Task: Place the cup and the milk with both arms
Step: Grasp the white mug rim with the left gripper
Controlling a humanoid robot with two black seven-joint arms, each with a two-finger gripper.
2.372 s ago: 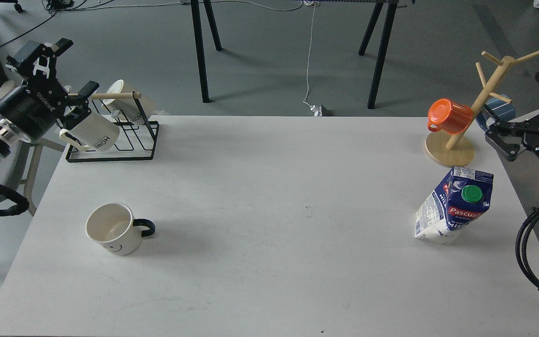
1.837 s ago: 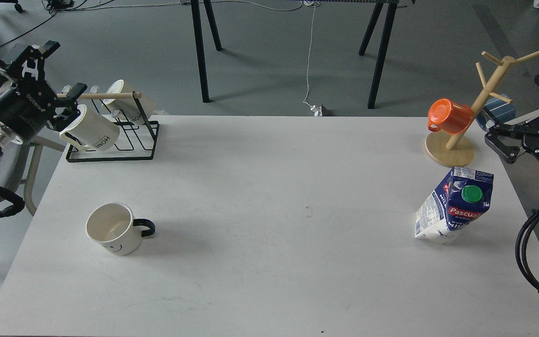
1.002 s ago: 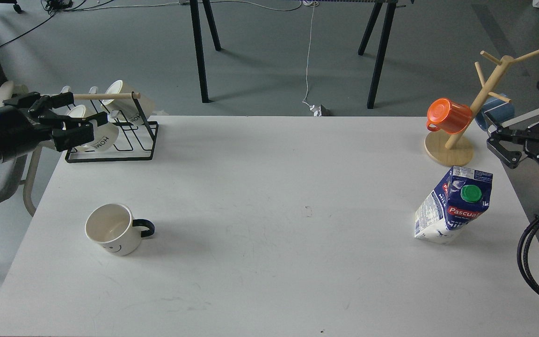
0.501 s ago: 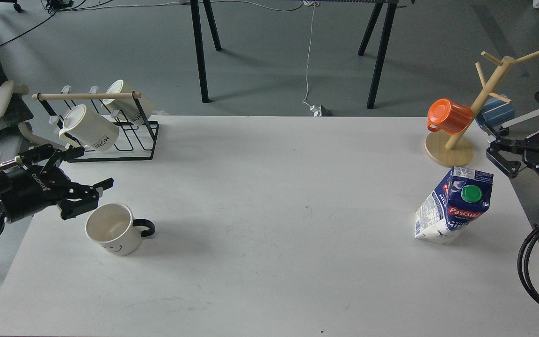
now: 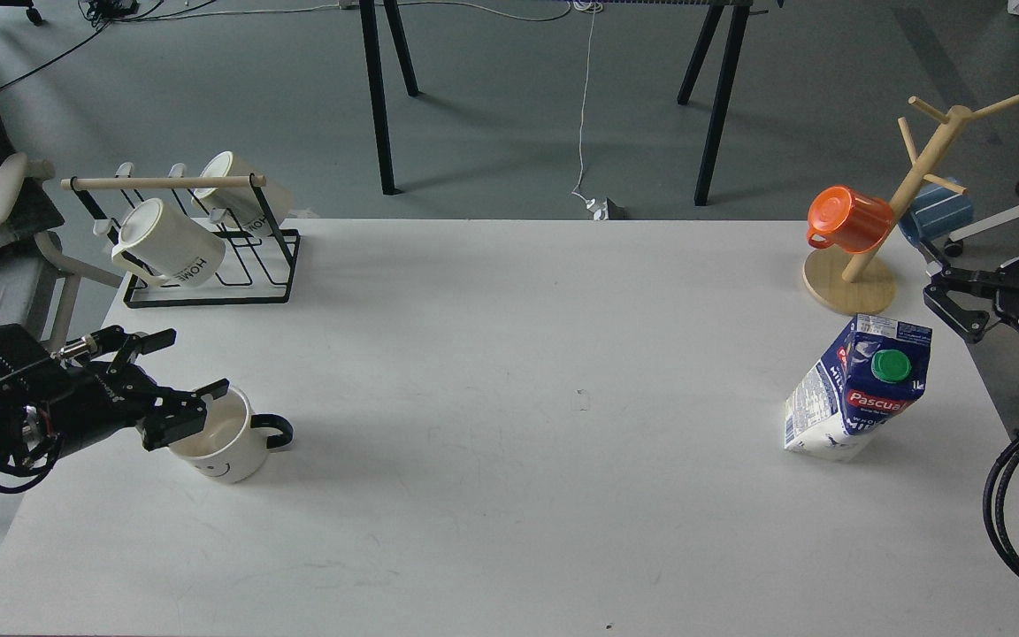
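- Two black claws show at the frame's edges, both with fingers spread and gripping nothing.
- Left claw [image 5: 187, 373] sits at lower left, its near finger over the rim of the white smiley mug [image 5: 225, 440], which stands upright on the white table [image 5: 509, 495], black handle pointing right.
- Right claw [image 5: 992, 243] hangs off the table's right edge, near but apart from the Pascual milk carton [image 5: 859, 389].
- That carton stands at middle right, green cap facing up.
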